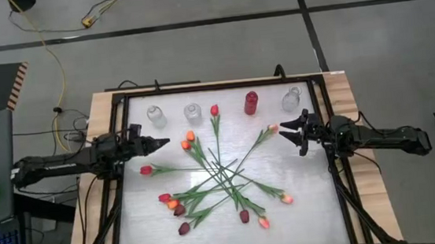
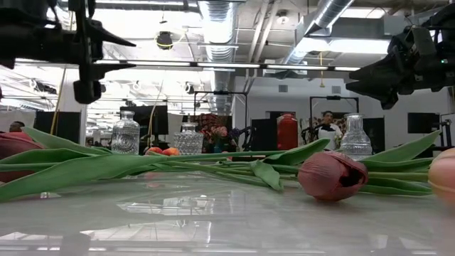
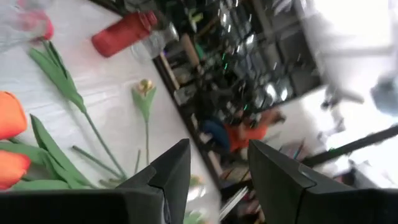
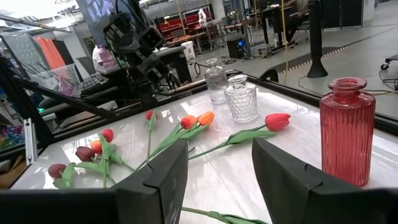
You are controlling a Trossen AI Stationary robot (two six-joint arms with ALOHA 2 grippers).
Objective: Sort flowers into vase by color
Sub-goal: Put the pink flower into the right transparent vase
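Note:
The flowers (image 1: 221, 177) lie crossed in a loose heap on the white table top (image 1: 311, 201), stems flat, with red, orange, pink and maroon heads fanned outward. One red tulip head (image 1: 214, 110) reaches up between the vases. A red vase (image 1: 251, 102) and three clear glass vases (image 1: 156, 115) (image 1: 193, 112) (image 1: 291, 98) stand in a row along the far edge. My left gripper (image 1: 166, 143) (image 3: 217, 149) hovers open at the table's left, near the orange heads (image 1: 188, 139). My right gripper (image 1: 284, 136) (image 4: 219, 149) hovers open at the right, beside a pink head (image 1: 272, 128).
A black frame (image 1: 121, 99) runs around the table top. Both arms hang above table height in the low view, left arm (image 2: 89, 50) and right arm (image 2: 398, 67). A bare strip of table lies along the near edge (image 1: 306, 233). People and equipment show in the room beyond.

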